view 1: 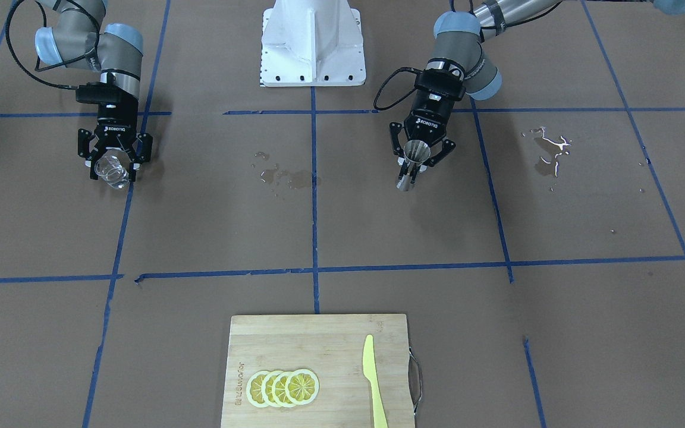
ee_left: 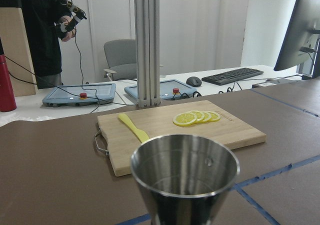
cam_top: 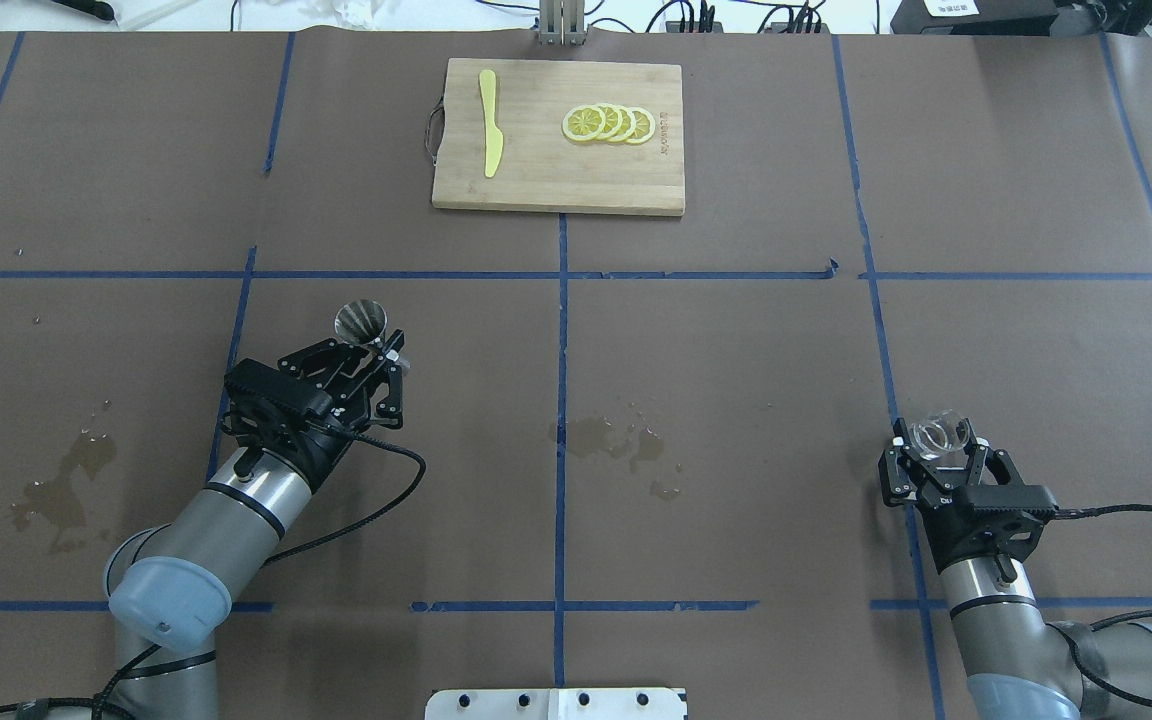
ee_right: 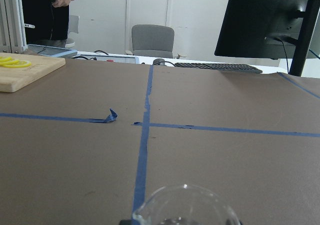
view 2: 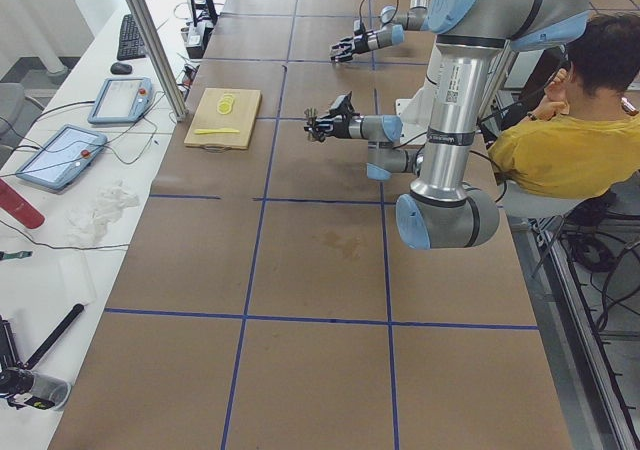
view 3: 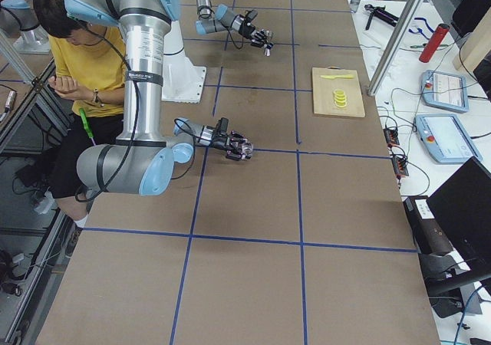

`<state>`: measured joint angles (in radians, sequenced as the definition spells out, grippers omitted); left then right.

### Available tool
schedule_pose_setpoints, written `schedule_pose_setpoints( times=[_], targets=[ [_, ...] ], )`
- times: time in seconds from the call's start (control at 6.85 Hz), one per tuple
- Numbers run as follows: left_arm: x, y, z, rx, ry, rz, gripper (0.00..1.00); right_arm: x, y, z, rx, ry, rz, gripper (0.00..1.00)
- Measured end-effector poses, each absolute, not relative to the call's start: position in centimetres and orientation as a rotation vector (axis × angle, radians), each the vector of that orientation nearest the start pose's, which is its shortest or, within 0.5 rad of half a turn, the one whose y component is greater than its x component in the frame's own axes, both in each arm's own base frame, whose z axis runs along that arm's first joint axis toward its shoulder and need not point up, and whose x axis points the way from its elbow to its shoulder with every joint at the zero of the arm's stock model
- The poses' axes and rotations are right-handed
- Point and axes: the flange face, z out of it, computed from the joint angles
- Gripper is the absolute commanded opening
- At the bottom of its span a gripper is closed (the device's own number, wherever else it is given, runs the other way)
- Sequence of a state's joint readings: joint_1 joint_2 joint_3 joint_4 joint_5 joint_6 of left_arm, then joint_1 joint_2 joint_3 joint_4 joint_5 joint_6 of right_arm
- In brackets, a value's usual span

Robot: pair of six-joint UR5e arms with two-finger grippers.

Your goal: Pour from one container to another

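Jigger (ee_left: 185, 172), upright, is clamped by the left gripper (cam_top: 368, 348), left of the cutting board (cam_top: 556, 190); glass cup (cam_top: 939, 430), upright, sits between the right gripper's closing fingers, far to the board's right, well apart.

In left gripper (view 1: 412, 169), jigger (ee_left: 185, 172): polished steel, mirror-bright, smooth inside. In right gripper (cam_top: 939, 445), cup (cam_top: 940, 432): clear colourless glass, glossy. Both grippers matt black. Under them, tabletop (view 1: 211, 220): matt brown paper, blue tape (view 1: 314, 208) lines. Shiny wet patches (view 1: 283, 176) between the grippers and outboard of the left one. Ahead of left gripper, board (cam_top: 536, 175): pale wood, visible grain, metal handle (cam_top: 429, 128). On it, knife (cam_top: 489, 135): yellow plastic, smooth.
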<state>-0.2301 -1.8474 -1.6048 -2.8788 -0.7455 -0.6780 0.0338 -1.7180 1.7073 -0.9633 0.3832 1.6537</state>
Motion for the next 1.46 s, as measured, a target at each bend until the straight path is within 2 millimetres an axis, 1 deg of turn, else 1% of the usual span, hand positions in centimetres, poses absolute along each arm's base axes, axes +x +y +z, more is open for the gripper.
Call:
schedule_pose_setpoints(
  times=[0.15, 0.44, 0.58, 0.73, 1.02, 1.31, 1.46],
  targets=[
    [49.1, -32.7, 34.8, 1.312, 0.926, -0.155, 0.0, -42.5, -24.0, 56.2, 1.141, -0.555, 0.455, 0.0],
    [49.0, -32.7, 34.8, 1.314, 0.924, -0.152, 0.0, -42.6, -24.3, 55.9, 1.138, -0.537, 0.427, 0.0],
    [49.0, -32.7, 35.0, 1.316, 0.915, -0.144, 0.0, -42.5, -24.8, 55.1, 1.139, -0.524, 0.41, 0.0],
    [48.9, -32.7, 35.2, 1.318, 0.909, -0.138, 0.0, -42.4, -25.3, 53.1, 1.131, -0.533, 0.403, 0.0],
    [48.9, -32.6, 35.2, 1.32, 0.913, -0.14, 0.0, -41.7, -25.5, 48.3, 1.119, -0.594, 0.415, 0.0],
    [48.8, -32.5, 35.0, 1.324, 0.917, -0.151, 0.0, -40.5, -25.3, 42.8, 1.133, -0.635, 0.379, 0.0],
    [48.5, -32.6, 35.0, 1.335, 0.901, -0.173, 0.0, -40.7, -25.3, 39.9, 1.139, -0.654, 0.344, 0.0]
  ],
)
